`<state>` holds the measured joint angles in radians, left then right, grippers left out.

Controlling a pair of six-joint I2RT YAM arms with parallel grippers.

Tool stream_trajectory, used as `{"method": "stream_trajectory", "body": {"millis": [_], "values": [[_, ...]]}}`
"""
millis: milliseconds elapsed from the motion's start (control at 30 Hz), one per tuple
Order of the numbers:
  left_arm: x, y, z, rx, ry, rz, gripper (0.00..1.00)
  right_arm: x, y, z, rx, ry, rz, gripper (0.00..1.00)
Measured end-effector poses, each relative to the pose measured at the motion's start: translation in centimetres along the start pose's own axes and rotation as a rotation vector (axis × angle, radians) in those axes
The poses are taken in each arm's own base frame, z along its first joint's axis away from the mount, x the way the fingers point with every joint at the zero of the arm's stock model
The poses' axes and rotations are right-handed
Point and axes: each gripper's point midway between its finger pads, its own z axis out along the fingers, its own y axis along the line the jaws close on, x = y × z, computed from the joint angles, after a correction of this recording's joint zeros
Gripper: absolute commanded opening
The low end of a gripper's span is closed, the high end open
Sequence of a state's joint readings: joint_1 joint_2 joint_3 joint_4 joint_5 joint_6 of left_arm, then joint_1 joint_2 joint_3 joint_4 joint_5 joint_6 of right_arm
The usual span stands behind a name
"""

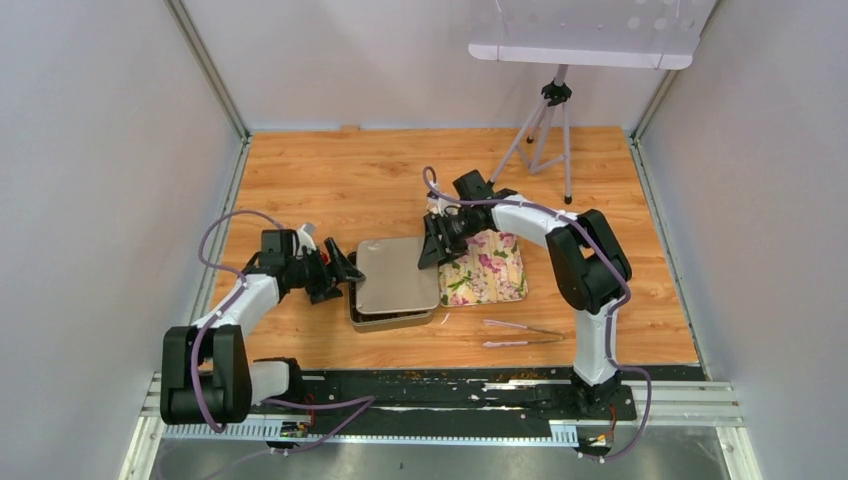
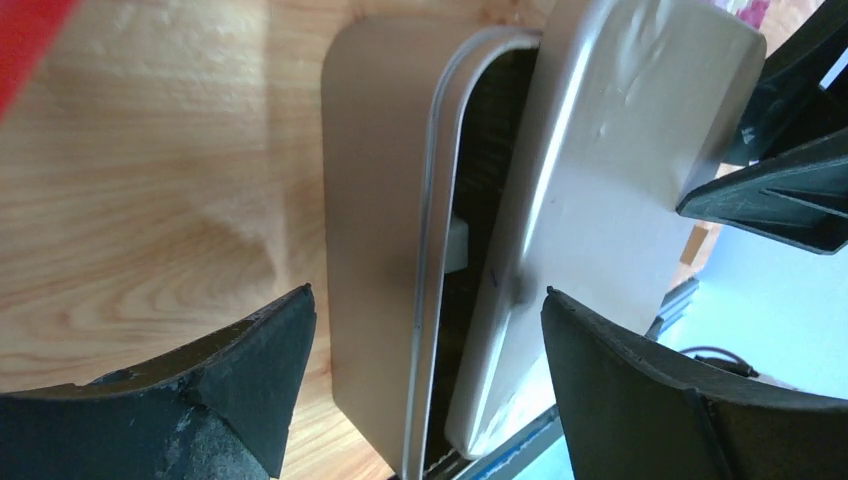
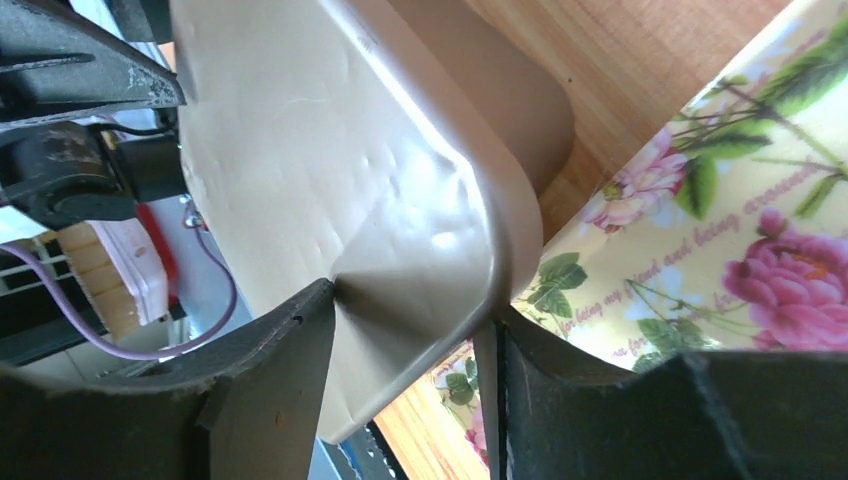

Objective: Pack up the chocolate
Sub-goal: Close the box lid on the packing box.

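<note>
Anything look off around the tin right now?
Yes: the lid sits askew on the tin base, unseated, leaving a dark gap along the near edge. The right gripper straddles its far corner; the left gripper is open beside it.

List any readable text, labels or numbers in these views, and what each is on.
"and being": cursive script on the floral-print sheet, right wrist view; the words around it are too blurred to read.
Other script lines lower on the same sheet: too small to read.
Tin lid and tin base: no text visible.
</note>
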<state>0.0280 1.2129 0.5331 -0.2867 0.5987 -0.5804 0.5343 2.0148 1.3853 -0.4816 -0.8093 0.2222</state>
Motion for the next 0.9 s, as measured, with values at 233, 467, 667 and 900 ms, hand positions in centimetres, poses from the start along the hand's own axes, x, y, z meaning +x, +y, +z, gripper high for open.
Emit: {"method": "stream_trajectory", "body": {"millis": [233,467,667,900], "values": [[1.2,-0.4,0.5,0.035,0.052,-0.035,0.91,2.1,0.7,1.5,0.081,0.074,-0.086,0.58],[0.6,-1.1,0.2,0.035,0.07,-0.026,0.91,3.0,1.3,1.7,0.122,0.106,-0.148,0.61],[0.8,0.1,-0.5,-0.059,0.082,-0.012,0.91,2.4,1.3,1.6,0.151,0.092,-0.173,0.62],[0.9,0.6,-1.5,-0.125,0.108,0.049,0.79,1.5,1.9,1.5,0.236,0.089,-0.197,0.68]]}}
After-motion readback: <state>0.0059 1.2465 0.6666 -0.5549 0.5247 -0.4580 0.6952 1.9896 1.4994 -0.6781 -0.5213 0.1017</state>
